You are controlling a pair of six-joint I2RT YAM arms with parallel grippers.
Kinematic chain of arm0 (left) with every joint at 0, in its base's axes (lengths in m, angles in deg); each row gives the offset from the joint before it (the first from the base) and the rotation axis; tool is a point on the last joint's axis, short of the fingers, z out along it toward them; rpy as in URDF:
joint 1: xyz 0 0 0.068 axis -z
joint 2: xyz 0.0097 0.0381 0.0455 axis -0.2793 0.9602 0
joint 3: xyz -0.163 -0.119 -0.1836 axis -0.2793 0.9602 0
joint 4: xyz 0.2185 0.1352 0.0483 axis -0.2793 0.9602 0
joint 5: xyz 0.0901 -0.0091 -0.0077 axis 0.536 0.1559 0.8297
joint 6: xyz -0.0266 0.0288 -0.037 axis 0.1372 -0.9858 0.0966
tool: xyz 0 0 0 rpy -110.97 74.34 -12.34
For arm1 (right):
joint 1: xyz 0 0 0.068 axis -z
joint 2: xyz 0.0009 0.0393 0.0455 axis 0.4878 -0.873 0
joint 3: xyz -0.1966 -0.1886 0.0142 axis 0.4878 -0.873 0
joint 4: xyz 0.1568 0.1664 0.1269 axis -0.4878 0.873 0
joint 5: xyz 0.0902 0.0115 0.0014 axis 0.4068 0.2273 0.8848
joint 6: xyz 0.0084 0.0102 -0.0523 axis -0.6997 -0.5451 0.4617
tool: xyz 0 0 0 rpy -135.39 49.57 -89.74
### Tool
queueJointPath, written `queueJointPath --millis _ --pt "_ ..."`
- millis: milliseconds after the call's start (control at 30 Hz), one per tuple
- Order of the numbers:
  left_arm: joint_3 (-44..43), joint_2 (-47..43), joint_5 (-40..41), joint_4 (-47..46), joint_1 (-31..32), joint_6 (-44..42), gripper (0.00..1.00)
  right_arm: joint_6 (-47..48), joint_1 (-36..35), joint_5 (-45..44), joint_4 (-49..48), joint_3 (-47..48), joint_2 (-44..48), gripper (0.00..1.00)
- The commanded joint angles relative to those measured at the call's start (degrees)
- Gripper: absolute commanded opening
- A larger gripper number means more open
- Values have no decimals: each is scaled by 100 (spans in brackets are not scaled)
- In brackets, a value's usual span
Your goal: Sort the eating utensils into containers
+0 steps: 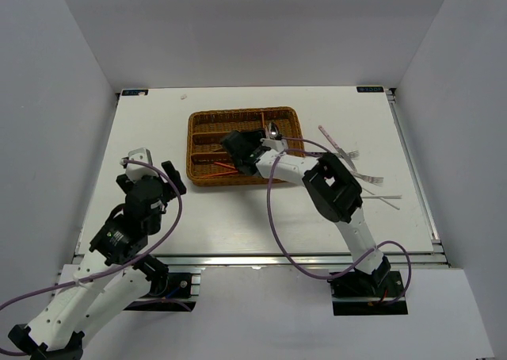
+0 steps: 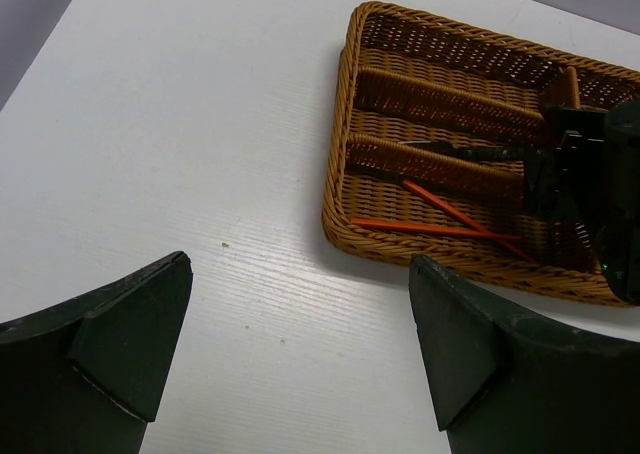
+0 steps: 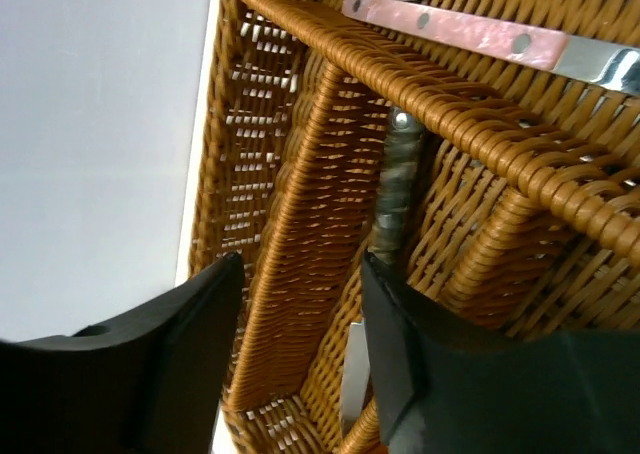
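The brown wicker tray [image 1: 204,124] lies at mid-table. My right gripper [image 1: 238,147] hangs open over it and holds nothing. In the right wrist view its jaws [image 3: 302,269] straddle a long divider. A grey-handled knife [image 3: 393,189] lies in the slot by the right finger. A pink-handled utensil [image 3: 460,36] and a spoon [image 1: 273,128] lie in the crosswise slot. Two red chopsticks [image 2: 440,224] lie in the near long slot. My left gripper [image 1: 170,178] is open and empty over bare table left of the tray [image 2: 345,209].
Loose utensils lie on the table right of the tray: a pink-handled fork [image 1: 339,143], another fork [image 1: 368,176] and white chopsticks [image 1: 380,195]. The right arm's elbow [image 1: 333,187] stands between them and the tray. White walls enclose the table.
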Motion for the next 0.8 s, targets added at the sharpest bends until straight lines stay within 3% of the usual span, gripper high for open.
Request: queueJointPath --millis 0,100,133,167,267,367,400,433,500,600,633,767 --pt "38 -59 -19 -55 6 -43 98 61 3 -367 -351 -397 624 61" --pt "30 -85 -1 -46 15 -34 98 1051 11 -411 -1289 -846 1037 68" --pt "30 -85 16 -38 15 -34 98 1550 29 -359 -1667 -1230 1422 69" --pt "38 -85 16 -38 15 -25 98 2652 64 -271 -2401 -1425 1652 70" --pt "47 -85 104 -29 15 1 98 4004 362 421 -2883 -2014 2496 76" --pt "38 2 174 15 15 36 98 5130 1152 2011 -1789 -1764 2989 80" --pt "21 29 183 32 15 45 98 5533 1606 2380 -714 -1587 3033 89" --pt "12 99 192 50 15 63 98 5798 1794 2741 -243 -1446 3051 89" --pt "12 152 175 42 15 63 98 6735 2225 2797 679 -1235 3086 89" --pt "21 214 131 33 15 54 98 7923 2655 2989 931 -1269 3130 89" --pt "21 214 122 33 15 54 98 8641 2770 3521 975 -1287 3122 89" --pt "38 249 8 -29 15 2 98 9857 3341 4553 1106 -1129 2911 89"
